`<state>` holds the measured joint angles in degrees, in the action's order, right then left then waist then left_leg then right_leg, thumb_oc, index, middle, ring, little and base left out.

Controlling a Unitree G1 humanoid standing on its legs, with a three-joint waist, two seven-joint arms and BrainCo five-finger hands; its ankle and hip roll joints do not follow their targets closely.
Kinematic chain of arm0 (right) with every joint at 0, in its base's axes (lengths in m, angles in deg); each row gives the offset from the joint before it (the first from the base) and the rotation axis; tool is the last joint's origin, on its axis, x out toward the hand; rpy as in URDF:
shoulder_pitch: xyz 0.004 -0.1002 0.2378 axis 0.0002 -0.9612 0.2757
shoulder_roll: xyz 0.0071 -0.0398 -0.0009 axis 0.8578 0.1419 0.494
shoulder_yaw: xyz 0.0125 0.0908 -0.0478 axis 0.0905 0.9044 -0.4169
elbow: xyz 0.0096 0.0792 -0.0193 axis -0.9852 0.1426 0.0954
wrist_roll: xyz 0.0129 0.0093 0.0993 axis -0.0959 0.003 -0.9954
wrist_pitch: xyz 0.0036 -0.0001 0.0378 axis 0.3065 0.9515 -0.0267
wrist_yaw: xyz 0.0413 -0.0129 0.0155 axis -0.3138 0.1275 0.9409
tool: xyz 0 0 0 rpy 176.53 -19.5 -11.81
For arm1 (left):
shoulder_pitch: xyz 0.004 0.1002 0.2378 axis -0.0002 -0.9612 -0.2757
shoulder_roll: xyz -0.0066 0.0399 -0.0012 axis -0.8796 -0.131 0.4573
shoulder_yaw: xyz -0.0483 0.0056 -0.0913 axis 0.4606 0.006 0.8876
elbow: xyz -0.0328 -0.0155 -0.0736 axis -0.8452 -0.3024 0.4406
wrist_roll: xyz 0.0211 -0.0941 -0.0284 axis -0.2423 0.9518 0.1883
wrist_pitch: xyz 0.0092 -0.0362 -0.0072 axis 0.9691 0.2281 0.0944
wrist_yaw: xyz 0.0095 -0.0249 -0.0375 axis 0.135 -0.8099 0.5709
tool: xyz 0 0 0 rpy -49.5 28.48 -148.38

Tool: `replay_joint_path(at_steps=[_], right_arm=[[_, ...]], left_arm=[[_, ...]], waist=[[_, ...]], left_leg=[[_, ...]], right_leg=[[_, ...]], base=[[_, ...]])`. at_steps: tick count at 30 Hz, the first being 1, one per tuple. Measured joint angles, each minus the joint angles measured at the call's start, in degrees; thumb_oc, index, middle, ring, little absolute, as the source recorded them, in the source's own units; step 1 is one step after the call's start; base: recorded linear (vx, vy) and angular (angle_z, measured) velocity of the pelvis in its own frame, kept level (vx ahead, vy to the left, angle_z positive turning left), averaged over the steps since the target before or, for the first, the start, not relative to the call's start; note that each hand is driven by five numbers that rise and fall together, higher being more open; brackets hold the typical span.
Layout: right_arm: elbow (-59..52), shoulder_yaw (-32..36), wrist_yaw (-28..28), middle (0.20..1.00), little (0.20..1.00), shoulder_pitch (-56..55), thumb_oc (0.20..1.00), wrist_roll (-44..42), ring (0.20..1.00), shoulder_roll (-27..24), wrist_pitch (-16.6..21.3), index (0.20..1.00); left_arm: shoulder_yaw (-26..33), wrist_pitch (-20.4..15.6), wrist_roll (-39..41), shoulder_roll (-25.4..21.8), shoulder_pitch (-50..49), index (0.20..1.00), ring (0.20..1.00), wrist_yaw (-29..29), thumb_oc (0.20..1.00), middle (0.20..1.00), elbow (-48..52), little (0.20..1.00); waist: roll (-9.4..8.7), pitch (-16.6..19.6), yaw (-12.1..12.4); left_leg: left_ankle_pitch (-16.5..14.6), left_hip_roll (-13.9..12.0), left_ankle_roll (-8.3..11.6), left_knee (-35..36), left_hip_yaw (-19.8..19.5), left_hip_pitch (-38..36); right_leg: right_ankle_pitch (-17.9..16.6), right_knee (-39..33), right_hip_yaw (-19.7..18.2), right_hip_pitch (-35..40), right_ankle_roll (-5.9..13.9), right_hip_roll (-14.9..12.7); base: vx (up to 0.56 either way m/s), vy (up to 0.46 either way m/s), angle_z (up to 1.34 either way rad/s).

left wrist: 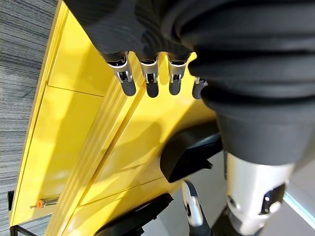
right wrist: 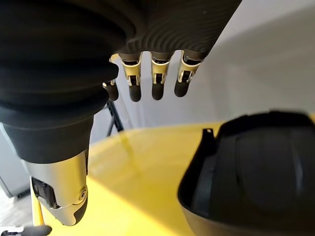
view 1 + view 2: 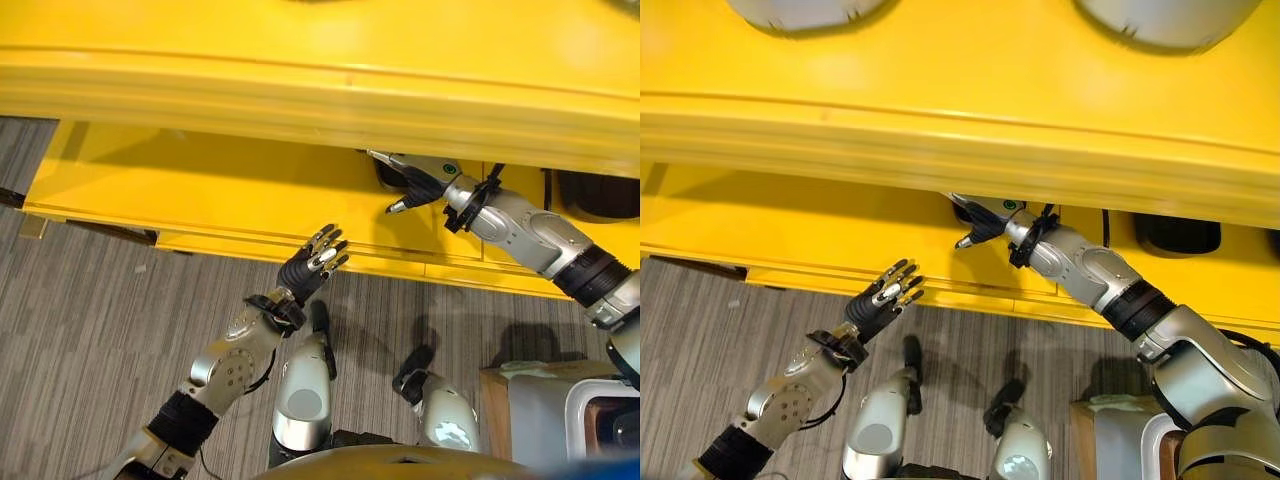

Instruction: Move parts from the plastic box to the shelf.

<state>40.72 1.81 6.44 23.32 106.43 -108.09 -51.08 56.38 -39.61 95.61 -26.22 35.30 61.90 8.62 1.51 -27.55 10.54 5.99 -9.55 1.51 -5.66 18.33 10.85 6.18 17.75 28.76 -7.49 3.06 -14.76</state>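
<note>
Two hands show above a yellow shelf [image 3: 230, 200] that runs across the whole scene, with a thick yellow upper board over a lower level. The floor [image 3: 90, 330] in front of it is grey with a striped pattern.

The left hand [image 3: 312, 262] hangs in the air at the near edge of the lower level, a little left of the middle. Its fingers [image 1: 150, 81] are straight and slightly spread, and they hold nothing. They touch nothing; the yellow edge lies just beyond the dark tips.

The right hand [image 3: 985, 228] reaches in under the upper board, to the right of the left hand and farther in. In the right wrist view its fingers [image 2: 157, 83] hang straight down side by side, relaxed, and empty. One dark fingertip points to the left, over the yellow surface.

A black part [image 2: 256, 172] with a rounded, moulded shape lies on the lower level, just beside the right hand, apart from its fingers. More black parts sit on the same level: one [image 3: 600, 195] farther to the right behind the right arm, and another [image 1: 192, 155] shows in the left wrist view.

At the near right corner of the scene stands the corner of a light plastic box [image 3: 560, 405]. I cannot tell what is inside it.
</note>
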Motion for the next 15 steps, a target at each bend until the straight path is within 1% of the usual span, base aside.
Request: replay_joint_path(at_steps=[2, 4, 5, 7, 11, 13, 15], right_arm=[[1.16, -0.78, 0.78, 1.000, 1.000, 0.45, 1.000, 0.00, 1.000, 0.65, 0.41, 1.000], [0.60, -0.01, 2.48, 1.000, 1.000, 0.01, 1.000, 0.35, 1.000, 0.63, 0.82, 1.000], [-1.44, 1.68, 3.85, 1.000, 1.000, -0.97, 1.000, 1.70, 1.000, 0.88, 0.61, 1.000], [-2.17, 1.88, 5.09, 1.000, 1.000, -0.87, 1.000, 2.16, 1.000, 1.08, -0.11, 1.000], [-2.08, 3.55, 9.23, 1.000, 1.000, -0.75, 1.000, 2.27, 1.000, 1.57, -3.89, 1.000], [-2.09, 4.69, 10.21, 1.000, 1.000, -0.91, 1.000, 2.33, 1.000, 1.93, -5.52, 1.000], [-1.74, 7.02, 10.68, 1.000, 1.000, -1.25, 1.000, 2.38, 1.000, 3.47, -6.67, 1.000]], left_arm=[[0.02, -0.55, 0.01, 0.28, 0.71, 1.000, 1.000, -0.03, 1.000, 1.000, -0.02, 1.000], [0.03, -1.30, 0.01, -0.07, 0.77, 1.000, 1.000, -0.15, 1.000, 1.000, 0.01, 1.000], [0.00, -1.34, 0.01, -0.08, 0.85, 1.000, 1.000, -0.20, 1.000, 1.000, 0.09, 1.000], [-0.02, -1.29, 0.01, -0.06, 0.85, 1.000, 1.000, -0.19, 1.000, 1.000, 0.10, 1.000], [-0.09, -1.43, -0.01, -0.04, 0.56, 1.000, 1.000, 0.67, 1.000, 1.000, 0.09, 1.000], [0.09, -1.63, -0.01, -0.04, 0.60, 1.000, 1.000, 1.12, 1.000, 1.000, 0.10, 1.000], [0.46, -2.15, 0.03, -0.02, 0.70, 1.000, 1.000, 1.79, 1.000, 1.000, 0.10, 1.000]], waist=[[0.63, -0.82, 0.03], [0.85, -0.93, 0.02], [1.00, -1.01, -0.15], [1.04, -1.03, -0.20], [1.28, -1.15, -0.30], [1.33, -1.17, -0.41], [1.49, -1.26, -0.73]], left_leg=[[-0.06, 0.15, -0.08, -0.34, -0.01, 0.01], [-0.09, 0.39, -0.13, -0.46, 0.02, -0.07], [-0.09, 0.58, -0.13, -0.57, -0.11, -0.10], [-0.05, 0.56, -0.18, -0.59, -0.09, -0.14], [-0.03, 0.53, -0.19, -0.57, -0.09, -0.12], [-0.02, 0.57, -0.20, -0.58, -0.01, -0.07], [0.01, 0.57, -0.23, -0.60, 0.10, -0.05]], right_leg=[[0.24, 0.63, 0.01, -0.03, -0.06, -0.40], [0.40, 1.10, 0.09, 0.00, 0.04, -0.79], [0.66, 1.73, 0.20, -0.03, 0.06, -1.19], [0.76, 1.97, 0.19, -0.06, 0.04, -1.26], [1.02, 2.48, 0.02, -0.42, -0.06, -1.40], [1.09, 2.85, -0.50, -0.96, -0.11, -1.44], [1.09, 3.28, -0.87, -1.26, -0.12, -1.44]], base=[[0.00, 0.046, 0.04], [-0.03, 0.009, 0.05], [-0.04, 0.004, 0.07], [-0.02, 0.004, 0.03], [-0.02, 0.015, 0.00], [-0.01, 0.011, -0.08], [0.00, -0.003, -0.08]])
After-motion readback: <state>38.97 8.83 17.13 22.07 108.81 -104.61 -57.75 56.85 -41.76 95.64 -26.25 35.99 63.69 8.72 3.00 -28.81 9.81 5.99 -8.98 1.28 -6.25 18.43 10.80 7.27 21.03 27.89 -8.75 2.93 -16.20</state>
